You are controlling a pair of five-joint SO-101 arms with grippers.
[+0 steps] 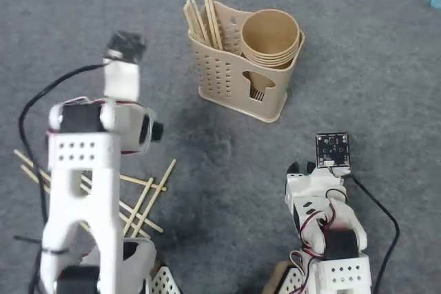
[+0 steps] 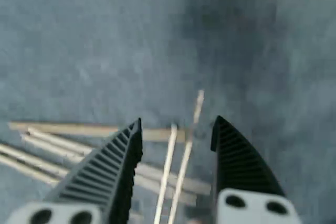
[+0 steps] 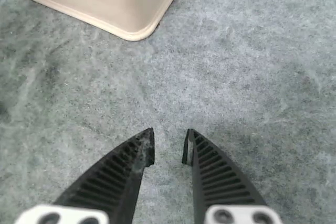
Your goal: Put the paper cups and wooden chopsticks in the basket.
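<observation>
Two wooden chopsticks (image 2: 167, 166) from the loose pile lie between your left gripper's (image 2: 177, 124) wide-spread fingers. Your right gripper (image 3: 168, 135) is slightly parted and holds nothing, near the basket (image 1: 234, 80), which holds stacked paper cups (image 1: 270, 36) and more sticks (image 1: 207, 18).

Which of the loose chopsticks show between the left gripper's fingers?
The pair of thin chopsticks lying side by side, which run lengthwise through the gap of the open left gripper. The other chopsticks lie crosswise to them.
</observation>
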